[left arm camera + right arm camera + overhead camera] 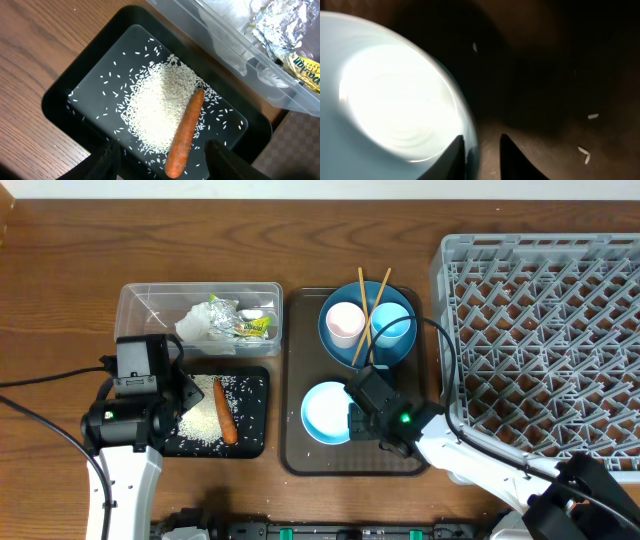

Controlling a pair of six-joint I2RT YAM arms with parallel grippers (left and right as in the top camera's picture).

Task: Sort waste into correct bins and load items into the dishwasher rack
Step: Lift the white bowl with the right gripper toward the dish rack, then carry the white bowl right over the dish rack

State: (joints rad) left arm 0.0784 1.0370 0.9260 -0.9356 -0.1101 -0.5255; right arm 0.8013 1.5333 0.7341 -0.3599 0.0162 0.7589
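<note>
Looking down the right wrist camera, I see the right arm's fingers (456, 159) straddling the rim of the white bowl (395, 95), 1 finger over the inside of the wall and 1 outside it, with only a narrow gap between them. I cannot tell whether they are pinching the wall or just bracketing it. From overhead, the bowl sits at the near-left of the brown serving tray (300, 465). The fingers meet it at its right edge, the side facing the dishwasher rack (540, 330). I judge the carry runs rightward, and the right arm is clearly the nearer for it. Behind the bowl, the blue plate (368, 352) holds 2 cups and 2 chopsticks (371, 315), close enough to mind when lifting. The left arm's fingers (106, 162) are spread and holding nothing above the black tray (65, 95). There the carrot (184, 132) lies on the rice (155, 115). Its near end shows between those fingers, and its long axis points away toward the clear box (240, 55).
</note>
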